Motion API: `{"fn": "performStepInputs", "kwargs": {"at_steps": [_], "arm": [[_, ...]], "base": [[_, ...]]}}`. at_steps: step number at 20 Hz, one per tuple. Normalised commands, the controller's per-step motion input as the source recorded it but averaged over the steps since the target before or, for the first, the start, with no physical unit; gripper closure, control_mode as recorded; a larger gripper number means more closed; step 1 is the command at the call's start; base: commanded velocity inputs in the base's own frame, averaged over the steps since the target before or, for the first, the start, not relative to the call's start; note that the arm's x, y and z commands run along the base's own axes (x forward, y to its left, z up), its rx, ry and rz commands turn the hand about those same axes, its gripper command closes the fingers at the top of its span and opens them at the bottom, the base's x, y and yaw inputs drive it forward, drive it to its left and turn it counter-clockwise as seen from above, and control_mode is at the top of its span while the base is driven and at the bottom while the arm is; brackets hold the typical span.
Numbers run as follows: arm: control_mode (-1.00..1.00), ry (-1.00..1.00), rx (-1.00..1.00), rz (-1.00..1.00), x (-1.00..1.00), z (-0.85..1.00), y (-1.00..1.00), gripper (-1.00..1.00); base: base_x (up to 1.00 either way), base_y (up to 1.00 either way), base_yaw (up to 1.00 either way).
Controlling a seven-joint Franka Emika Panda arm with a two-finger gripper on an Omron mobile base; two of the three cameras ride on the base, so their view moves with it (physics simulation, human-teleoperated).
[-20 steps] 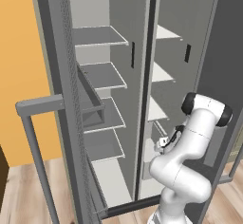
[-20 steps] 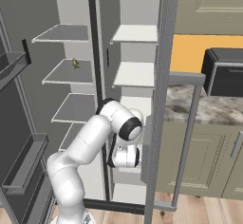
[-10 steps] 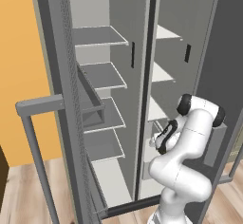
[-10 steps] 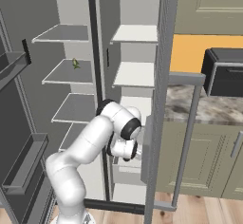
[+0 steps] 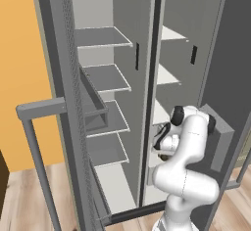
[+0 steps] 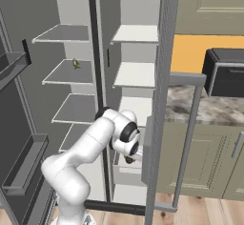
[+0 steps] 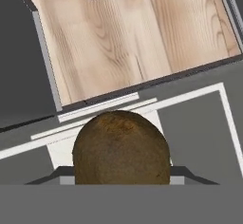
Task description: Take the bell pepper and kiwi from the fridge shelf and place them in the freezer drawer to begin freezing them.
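Swung up and left from low in the right compartment. Pincer (image 6: 129, 159) clenched on kiwi (image 7: 121, 147), carried above freezer drawer (image 6: 125, 174), likely positioning for the drop.

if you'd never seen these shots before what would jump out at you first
The brown kiwi looms large at the bottom of the hand view, held in the gripper, with pale wooden floor beyond it. In the base views the white arm bends low into the right-hand compartment of the wide-open fridge, above the pale freezer drawer. A small green-yellow item sits alone on a shelf in the other compartment.
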Motion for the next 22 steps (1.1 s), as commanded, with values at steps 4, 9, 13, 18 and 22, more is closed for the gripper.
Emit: {"fn": "performStepInputs", "kwargs": {"at_steps": [4,9,13,18,22], "arm": [[-1.0,0.1,0.0,0.0,0.04,-0.72,0.01,1.0],[-1.0,0.1,0.0,0.01,0.03,-0.65,0.04,1.0],[-1.0,0.09,0.0,0.06,-0.11,-0.56,0.0,1.0],[-1.0,0.03,0.0,0.07,-0.35,-0.47,0.03,1.0],[-1.0,0.0,0.0,0.05,-0.3,-0.09,0.05,-1.0]], "base": [[0.0,0.0,0.0],[0.0,0.0,0.0],[0.0,0.0,0.0],[0.0,0.0,0.0],[0.0,0.0,0.0]]}}
